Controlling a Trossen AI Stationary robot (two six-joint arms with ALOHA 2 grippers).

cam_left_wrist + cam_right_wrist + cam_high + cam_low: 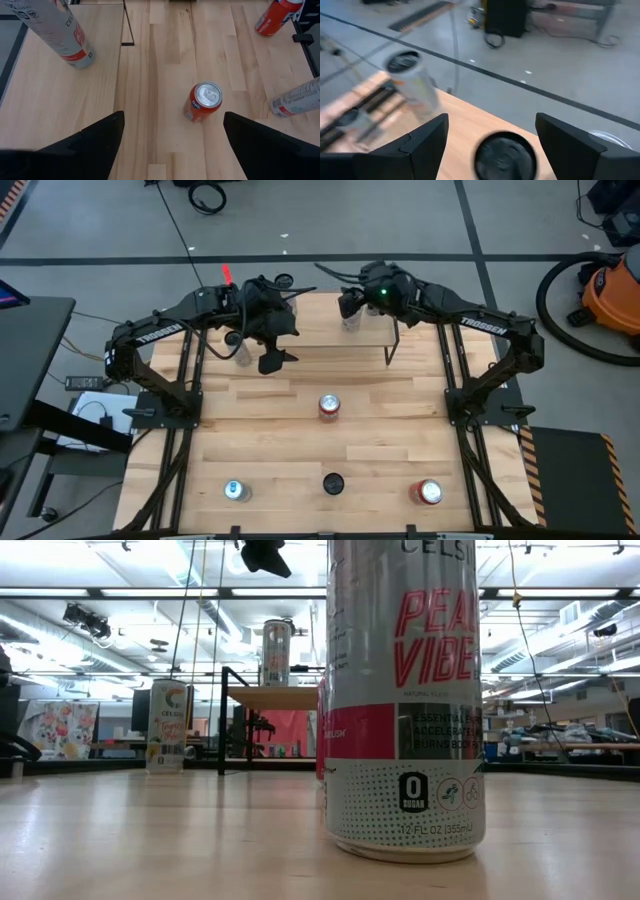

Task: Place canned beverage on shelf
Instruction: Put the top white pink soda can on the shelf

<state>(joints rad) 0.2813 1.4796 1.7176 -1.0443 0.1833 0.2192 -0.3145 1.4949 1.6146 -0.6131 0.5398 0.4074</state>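
Shelf: far table edge, three cans standing on top.
Left gripper: jaws wide, empty, above the orange can.
Right gripper: over the shelf, jaws parted, empty.
Risk: a hasty descent could tip the orange can; a shelved can could be knocked off.

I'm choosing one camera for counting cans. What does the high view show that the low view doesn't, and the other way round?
Only the high view: the left arm and right arm whole, plus the pale can and red can near the table's front edge.
Only the low view: the label of the nearest can, reading PEACH VIBE, and the ceiling lights.
Both: the shelf.
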